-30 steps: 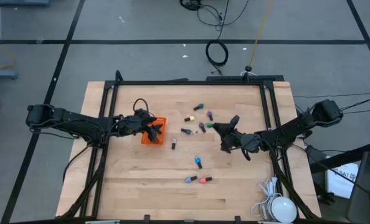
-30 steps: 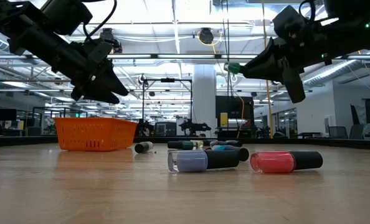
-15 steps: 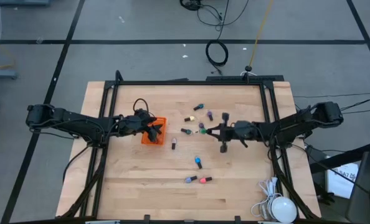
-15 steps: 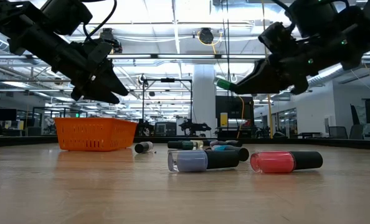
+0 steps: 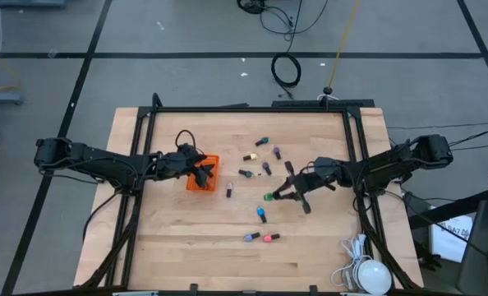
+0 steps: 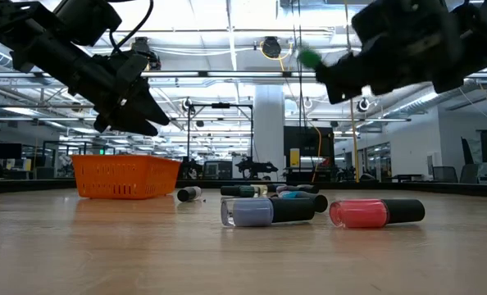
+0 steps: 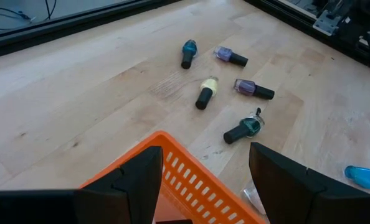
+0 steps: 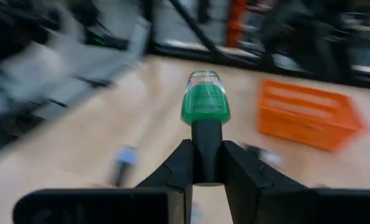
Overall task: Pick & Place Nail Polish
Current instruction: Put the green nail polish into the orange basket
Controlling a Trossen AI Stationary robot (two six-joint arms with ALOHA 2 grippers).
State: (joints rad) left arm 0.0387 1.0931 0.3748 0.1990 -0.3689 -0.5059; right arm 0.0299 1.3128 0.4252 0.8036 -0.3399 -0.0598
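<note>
My right gripper (image 5: 280, 194) hangs over the table's middle, shut on a green nail polish bottle (image 8: 205, 102), which also shows in the high view (image 5: 269, 196) and, blurred, in the low view (image 6: 309, 57). My left gripper (image 7: 200, 186) stands open just above the orange mesh basket (image 5: 203, 174), nothing between its fingers. Several more nail polish bottles lie on their sides on the wood: a cluster beyond the basket (image 7: 241, 129), a blue one (image 5: 261, 215), and a purple-grey one (image 6: 252, 211) beside a pink one (image 6: 362, 213) toward the near edge. My right gripper pinches the green bottle's dark cap (image 8: 205, 140) between its two fingers. The green glass body sticks out past the fingertips, in line with them. The fingers reach in about level from the table's right side. The bottle is lifted clear of the table.
Black frame rails (image 5: 252, 108) run around the tabletop. A white round thing with a coiled white cord (image 5: 367, 271) sits at the near right corner. The basket (image 6: 127, 176) stands on the wood at the left. Bare wood lies along the near edge.
My right gripper has swung its fingertips toward the table's near edge and rolled about its own line, carrying the green bottle with it, still clear of the table. The loose bottles and the basket have stayed where they were.
</note>
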